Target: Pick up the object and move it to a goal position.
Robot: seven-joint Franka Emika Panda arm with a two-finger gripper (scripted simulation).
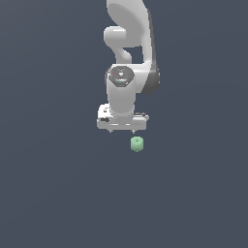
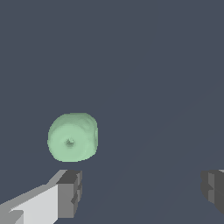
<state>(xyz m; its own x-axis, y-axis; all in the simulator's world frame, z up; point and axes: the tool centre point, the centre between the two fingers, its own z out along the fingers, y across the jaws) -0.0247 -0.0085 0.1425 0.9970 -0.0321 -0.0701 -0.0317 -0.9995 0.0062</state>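
Observation:
The object (image 1: 137, 144) is a small light-green short cylinder with a dimple in its top. It stands on the dark grey floor just in front of the white arm's hand, slightly toward the exterior view's right. It also shows in the wrist view (image 2: 72, 137), apart from the fingers. My gripper (image 1: 121, 131) hangs above the floor with its jaws wide apart and nothing between them. In the wrist view the gripper (image 2: 142, 192) shows two grey fingertips (image 2: 70, 192), and the object lies just beyond one of them, outside the gap.
The white arm (image 1: 128, 43) rises behind the hand. The dark grey floor (image 1: 48, 193) spreads evenly around.

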